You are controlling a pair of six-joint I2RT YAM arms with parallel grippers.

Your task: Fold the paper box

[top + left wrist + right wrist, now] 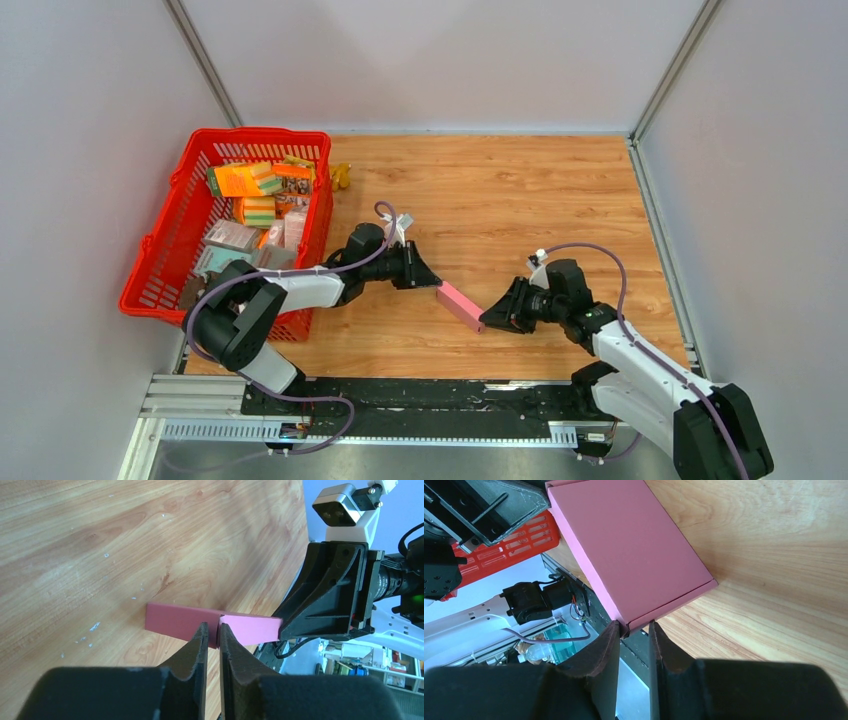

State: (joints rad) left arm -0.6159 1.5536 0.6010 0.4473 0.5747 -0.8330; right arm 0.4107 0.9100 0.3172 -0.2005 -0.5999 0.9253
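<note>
The paper box [460,305] is a slim pink closed carton, slanting between my two grippers near the table's front middle. My left gripper [432,282] meets its upper-left end. In the left wrist view the narrow jaws [213,626] pinch a folded edge of the box [175,620]. My right gripper [487,320] holds the lower-right end. In the right wrist view its tips [633,625] clamp the corner of the box [634,545], whose broad pink face runs away from them. The box's underside is hidden.
A red plastic basket [170,215] with several printed packages [255,190] stands at the left, close behind my left arm. A small yellow object [342,177] lies beside its far corner. White walls enclose the wooden table, and a metal rail [400,395] runs along its near edge.
</note>
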